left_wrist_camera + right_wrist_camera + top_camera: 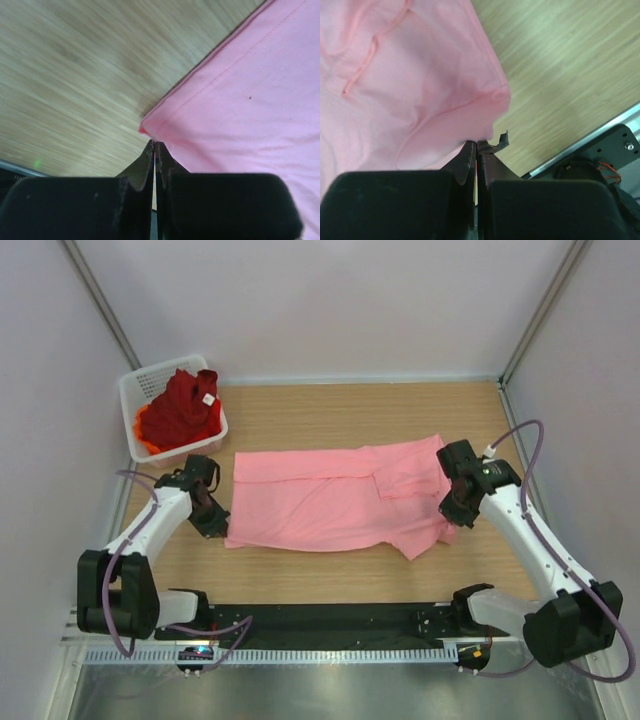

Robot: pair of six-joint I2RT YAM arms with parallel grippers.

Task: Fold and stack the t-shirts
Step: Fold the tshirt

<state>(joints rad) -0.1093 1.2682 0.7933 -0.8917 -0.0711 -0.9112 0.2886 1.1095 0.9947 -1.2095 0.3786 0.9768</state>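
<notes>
Lying spread on surface (350, 415): light pink t-shirt (335, 498), sleeve tucked in, far side folded in, near side being lifted. Heaped in white basket (140, 380), far left: dark red t-shirt (185, 405) over orange t-shirt (145, 440), untouched. Nothing stacked. Pinching near-left hem corner: left pincer (213, 522), jaws clamped on cloth. Pinching right end: right pincer (451, 510), likewise clamped. Both arms low, angled inward.

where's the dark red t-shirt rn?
Top external view: the dark red cloth t-shirt lies bunched in the white plastic mesh basket at the table's far left corner, over the orange cloth t-shirt.
</notes>
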